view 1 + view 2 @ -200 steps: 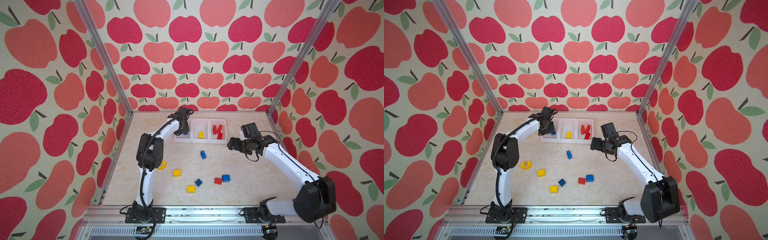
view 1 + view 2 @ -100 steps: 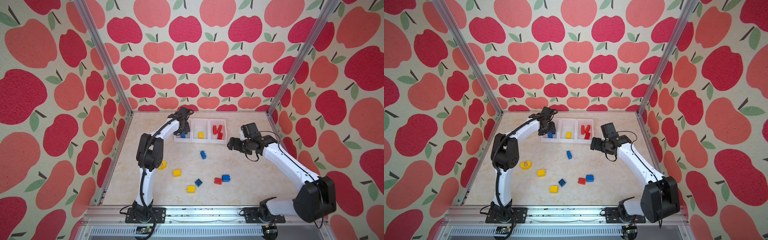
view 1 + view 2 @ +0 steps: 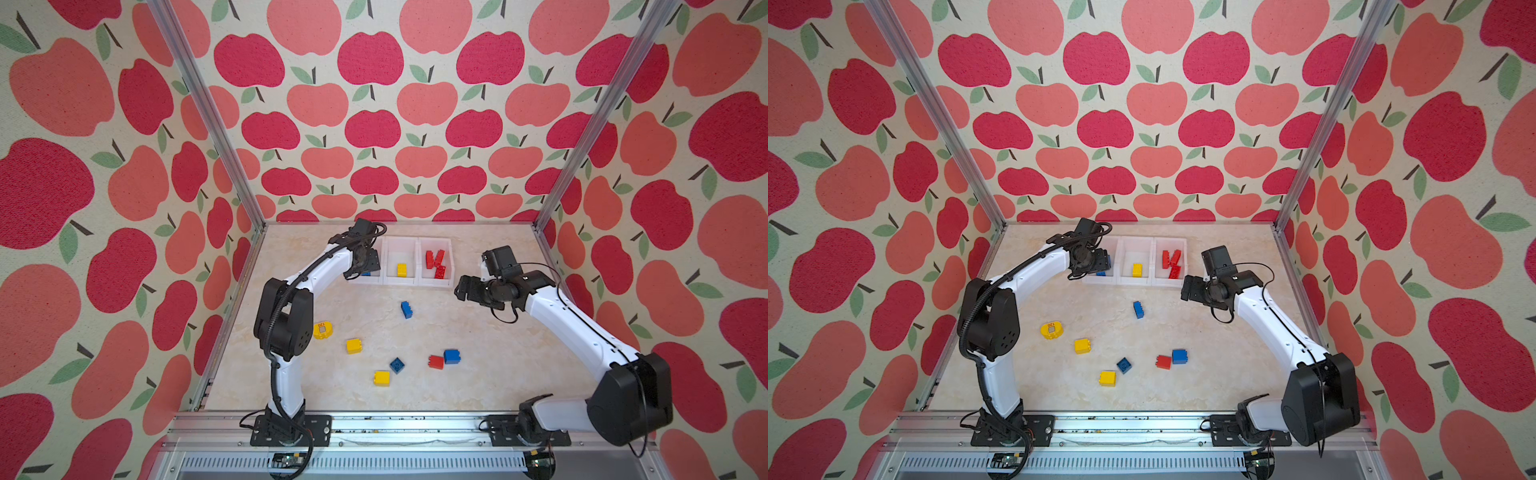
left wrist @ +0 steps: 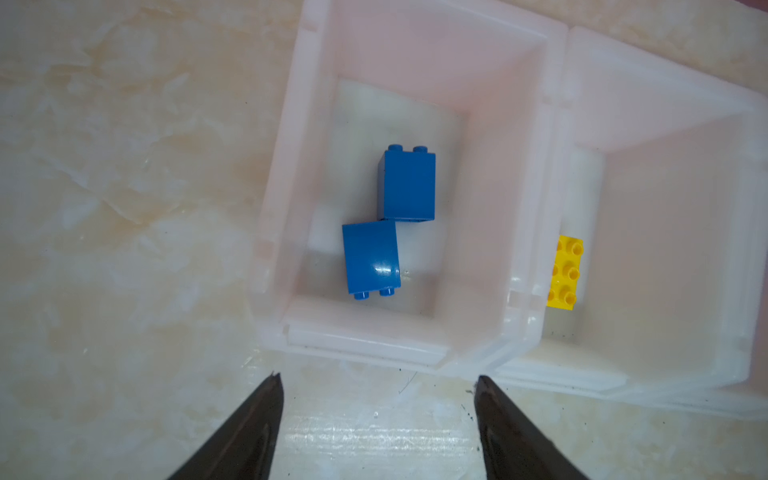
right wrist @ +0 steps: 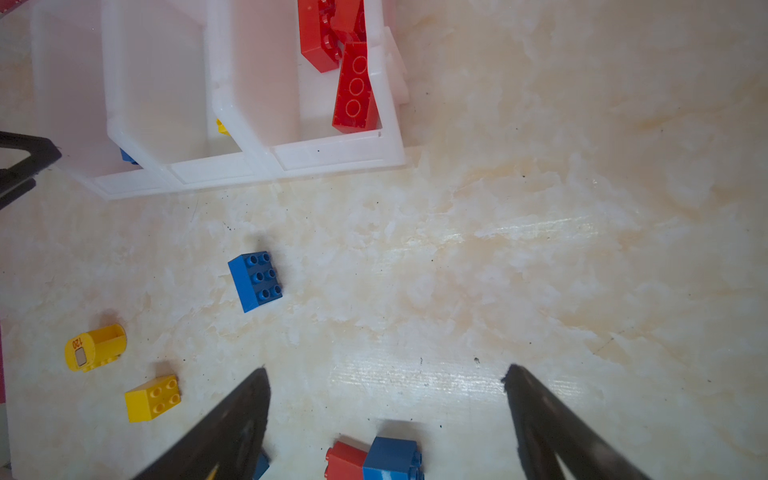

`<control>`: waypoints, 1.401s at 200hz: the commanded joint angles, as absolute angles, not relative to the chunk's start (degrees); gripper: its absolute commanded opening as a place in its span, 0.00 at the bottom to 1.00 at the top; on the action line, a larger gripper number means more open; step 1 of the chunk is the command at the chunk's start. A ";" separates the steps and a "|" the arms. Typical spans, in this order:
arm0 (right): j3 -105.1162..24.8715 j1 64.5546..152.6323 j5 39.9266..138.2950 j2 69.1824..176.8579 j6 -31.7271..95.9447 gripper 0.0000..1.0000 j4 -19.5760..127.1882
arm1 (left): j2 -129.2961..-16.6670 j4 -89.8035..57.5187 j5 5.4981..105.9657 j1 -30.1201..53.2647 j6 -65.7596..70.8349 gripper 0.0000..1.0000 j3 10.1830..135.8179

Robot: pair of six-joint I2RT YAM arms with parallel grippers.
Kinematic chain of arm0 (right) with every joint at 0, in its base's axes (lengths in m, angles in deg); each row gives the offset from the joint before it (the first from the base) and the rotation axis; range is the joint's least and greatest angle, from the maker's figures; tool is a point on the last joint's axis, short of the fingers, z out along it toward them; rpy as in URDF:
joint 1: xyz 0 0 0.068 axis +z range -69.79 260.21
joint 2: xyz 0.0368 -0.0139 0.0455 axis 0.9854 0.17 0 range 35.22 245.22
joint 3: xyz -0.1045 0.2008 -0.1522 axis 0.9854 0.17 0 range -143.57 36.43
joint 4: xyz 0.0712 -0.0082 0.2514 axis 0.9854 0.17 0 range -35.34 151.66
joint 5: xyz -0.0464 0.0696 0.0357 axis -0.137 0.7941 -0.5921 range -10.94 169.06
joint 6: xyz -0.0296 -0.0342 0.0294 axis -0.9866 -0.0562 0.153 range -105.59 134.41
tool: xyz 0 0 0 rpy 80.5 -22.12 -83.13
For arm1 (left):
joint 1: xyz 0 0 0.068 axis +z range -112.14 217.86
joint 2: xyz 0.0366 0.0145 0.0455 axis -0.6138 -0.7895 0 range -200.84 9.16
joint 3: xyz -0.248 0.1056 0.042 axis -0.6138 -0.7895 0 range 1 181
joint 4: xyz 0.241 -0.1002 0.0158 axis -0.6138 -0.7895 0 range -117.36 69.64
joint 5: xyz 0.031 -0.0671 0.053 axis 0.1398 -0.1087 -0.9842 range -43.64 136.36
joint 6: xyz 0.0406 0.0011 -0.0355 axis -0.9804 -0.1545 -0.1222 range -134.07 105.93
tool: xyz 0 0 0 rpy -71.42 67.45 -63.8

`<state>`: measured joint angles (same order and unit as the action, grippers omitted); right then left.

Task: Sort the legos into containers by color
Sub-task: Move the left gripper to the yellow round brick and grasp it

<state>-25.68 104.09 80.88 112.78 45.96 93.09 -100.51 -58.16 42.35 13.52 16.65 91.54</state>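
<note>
The containers are three joined white bins at the back of the table. My left gripper hangs open and empty over the left bin's front rim. Two blue legos lie inside that bin. A yellow brick sits in the middle bin and red bricks lie in the right one. My right gripper stands open and empty above the table, right of the bins. Loose on the table are a long blue brick, a rounded yellow piece and several more.
Nearer the front lie two yellow bricks, a dark blue one, and a red brick touching a blue one. Apple-patterned walls close in the left, back and right sides.
My left gripper's jaws have spread wider over the left bin. The left arm has also drawn back a little, the right arm has not shifted, and the loose bricks lie where they were.
</note>
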 commanded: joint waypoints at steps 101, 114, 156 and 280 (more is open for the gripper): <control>-24.65 104.96 80.53 111.57 46.67 0.91 94.51 | -79.49 -63.71 45.49 13.82 15.29 0.98 71.54; -24.57 105.04 80.43 111.59 46.75 0.91 94.43 | -78.06 -64.63 45.40 14.17 15.30 0.99 70.04; -24.15 105.35 80.48 111.28 47.01 0.91 94.34 | -74.63 -68.08 45.79 15.90 15.33 0.99 65.72; -19.83 106.65 83.37 110.78 48.76 0.91 91.12 | -74.01 -70.40 46.62 23.42 12.39 0.99 58.18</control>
<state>-21.09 106.01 81.80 112.45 47.45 92.15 -73.32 -69.55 45.78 22.73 14.27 59.50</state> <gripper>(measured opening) 0.912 0.993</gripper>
